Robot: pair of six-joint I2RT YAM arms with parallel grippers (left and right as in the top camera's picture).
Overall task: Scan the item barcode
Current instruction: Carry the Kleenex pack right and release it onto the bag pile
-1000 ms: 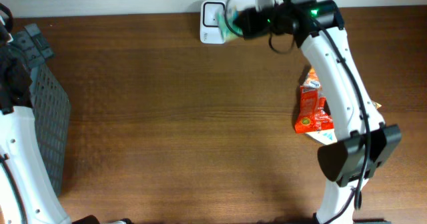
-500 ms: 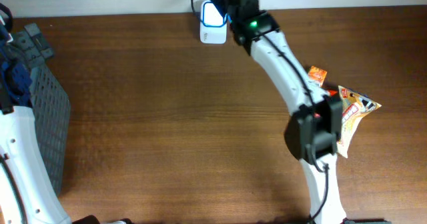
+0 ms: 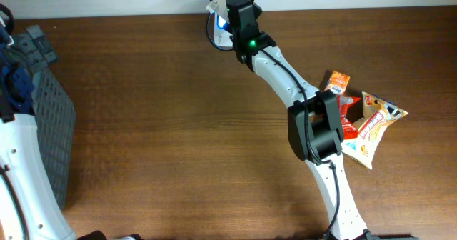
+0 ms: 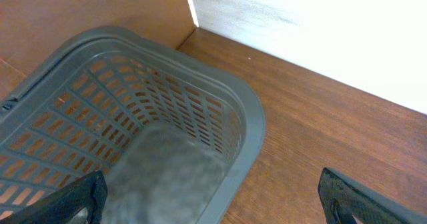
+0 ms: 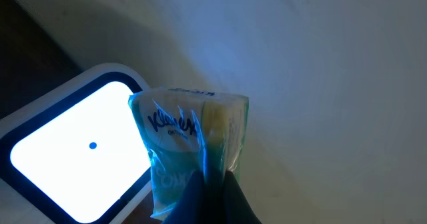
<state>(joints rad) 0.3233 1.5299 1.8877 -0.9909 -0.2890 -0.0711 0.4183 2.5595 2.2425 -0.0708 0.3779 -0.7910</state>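
The right pincer point(image 5: 211, 196), clamped shut on the tissue pack point(image 5: 190, 141), had swung across within the last second, bringing the lit scanner point(image 5: 67, 151) just to its left, so a barcode read appeared imminent.

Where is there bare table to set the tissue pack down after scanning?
The widest bare stretch of table lies between the basket at the left and the right arm. Crowded: around the snack packs at right, and by the scanner, where the tissue pack is held.
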